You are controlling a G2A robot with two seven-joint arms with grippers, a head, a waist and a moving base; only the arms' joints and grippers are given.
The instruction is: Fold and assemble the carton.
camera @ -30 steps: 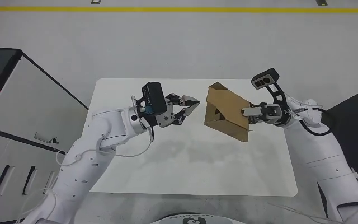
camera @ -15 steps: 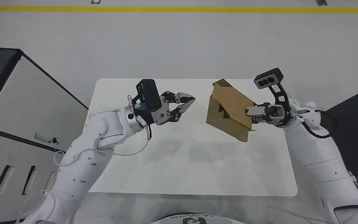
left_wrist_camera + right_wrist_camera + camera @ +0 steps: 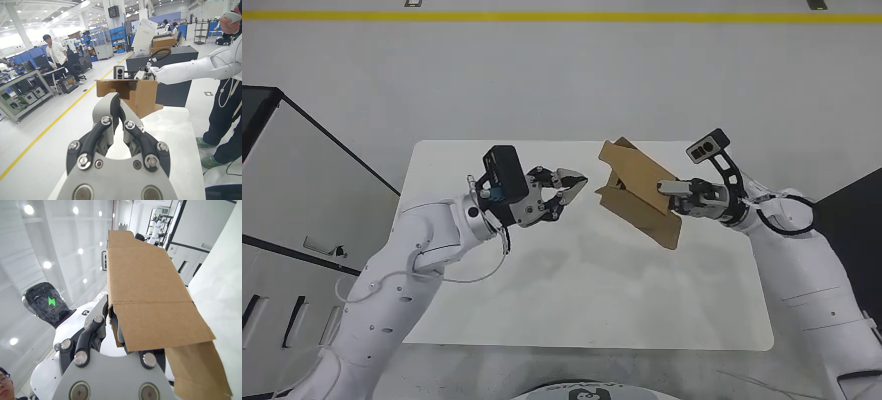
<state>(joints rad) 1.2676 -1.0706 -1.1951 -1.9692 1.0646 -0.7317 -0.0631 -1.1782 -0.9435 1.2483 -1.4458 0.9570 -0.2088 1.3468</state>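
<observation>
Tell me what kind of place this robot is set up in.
Probably a factory-style robotics workshop: a yellow line runs across the floor, shelves of blue bins stand behind, and workbenches hold equipment.

Carton (image 3: pixel 638 186) plain brown; table (image 3: pixel 572 290) white; floor (image 3: pixel 542 80) pale grey, yellow line (image 3: pixel 562 16) across.

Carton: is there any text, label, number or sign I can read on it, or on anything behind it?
Carton: plain brown board, no print on the faces that show.
White box behind the table: a label low on its side, too small to read.
</observation>
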